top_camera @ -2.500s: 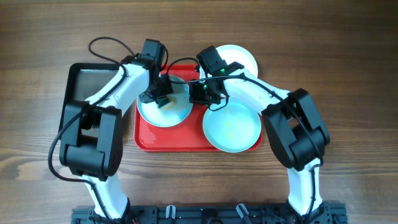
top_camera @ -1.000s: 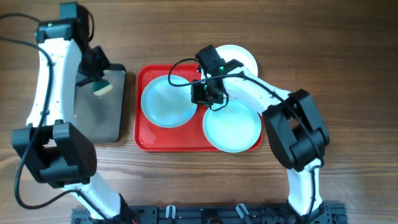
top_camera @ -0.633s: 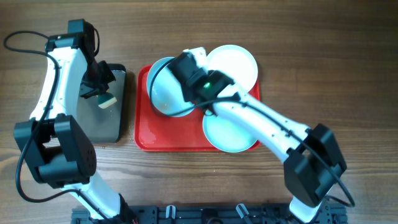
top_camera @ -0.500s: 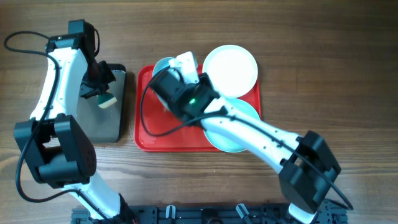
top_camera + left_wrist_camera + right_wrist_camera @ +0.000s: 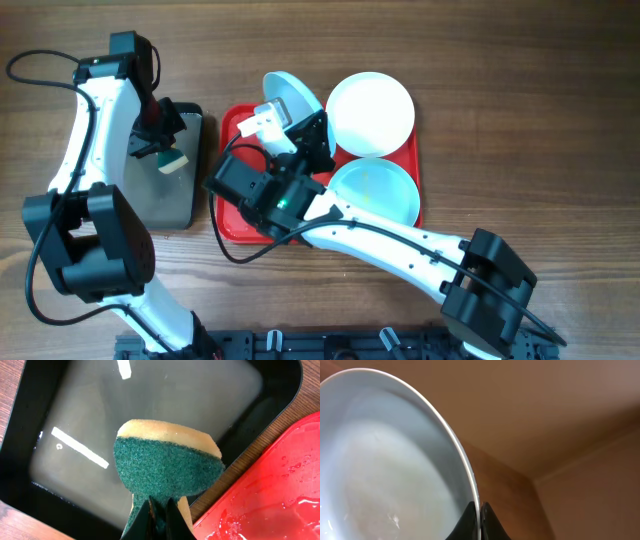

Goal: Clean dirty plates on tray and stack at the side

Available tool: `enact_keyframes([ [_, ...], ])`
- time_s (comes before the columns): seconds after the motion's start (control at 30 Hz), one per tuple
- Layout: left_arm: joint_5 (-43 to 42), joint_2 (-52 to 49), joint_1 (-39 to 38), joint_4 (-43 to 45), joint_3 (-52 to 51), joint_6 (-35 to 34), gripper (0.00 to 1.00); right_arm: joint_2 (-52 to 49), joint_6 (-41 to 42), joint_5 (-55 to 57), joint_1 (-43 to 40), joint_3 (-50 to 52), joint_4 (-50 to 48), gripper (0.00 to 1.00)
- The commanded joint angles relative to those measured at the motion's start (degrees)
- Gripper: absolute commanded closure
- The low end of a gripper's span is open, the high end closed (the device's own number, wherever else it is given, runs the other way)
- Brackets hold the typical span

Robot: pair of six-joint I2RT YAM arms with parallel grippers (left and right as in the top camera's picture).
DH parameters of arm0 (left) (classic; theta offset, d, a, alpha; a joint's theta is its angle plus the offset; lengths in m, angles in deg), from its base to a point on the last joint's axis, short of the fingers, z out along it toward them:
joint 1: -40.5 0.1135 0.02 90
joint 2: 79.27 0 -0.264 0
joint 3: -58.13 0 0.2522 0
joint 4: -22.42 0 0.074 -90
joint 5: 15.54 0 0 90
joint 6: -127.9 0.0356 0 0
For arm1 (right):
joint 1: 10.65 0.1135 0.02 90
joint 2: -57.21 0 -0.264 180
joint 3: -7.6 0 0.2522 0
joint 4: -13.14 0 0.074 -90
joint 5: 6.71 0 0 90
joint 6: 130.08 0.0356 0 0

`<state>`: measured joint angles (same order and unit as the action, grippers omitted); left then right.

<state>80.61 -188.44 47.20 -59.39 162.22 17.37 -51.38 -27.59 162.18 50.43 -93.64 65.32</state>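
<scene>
The brown wooden table (image 5: pixel 520 120) carries the red tray (image 5: pixel 235 125) mid-tabletop, and a dark metal tray (image 5: pixel 185 200) just beside it toward the left edge, seemingly not touching.

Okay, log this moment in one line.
left gripper: sponge over dark tray | right gripper: aqua plate, tilted, by rim | red tray: white plate, second plate

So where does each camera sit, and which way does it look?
Overhead: above the table, looking down on the red tray; both arms show.
Left wrist: on the left arm, looking down past the left pincer at the sponge it grips, over the dark tray.
Right wrist: on the right arm, tipped upward along the blue plate the right pincer holds.
Shared: sponge and plate show overhead too.
</scene>
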Motion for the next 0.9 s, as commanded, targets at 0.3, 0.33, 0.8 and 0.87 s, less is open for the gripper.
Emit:
enact_keyframes([
  [0.3,-0.3,0.6,0.1,0.2,-0.2,-1.0,0.96,0.8,-0.5,-4.8,0.2,-0.8,0.9,0.96],
  [0.33,-0.3,0.6,0.1,0.2,-0.2,-1.0,0.96,0.8,-0.5,-9.5,0.1,-0.8,2.4,0.96],
  [0.8,-1.7,0.6,-0.2,0.3,-0.2,-0.9,0.96,8.2,4.9,-89.5,-29.7,-0.8,7.3,0.96],
  [0.87,-1.7,0.6,-0.2,0.4,-0.2,-0.9,0.96,9.6,4.0,-95.2,-36.3,-0.8,8.6,0.96],
])
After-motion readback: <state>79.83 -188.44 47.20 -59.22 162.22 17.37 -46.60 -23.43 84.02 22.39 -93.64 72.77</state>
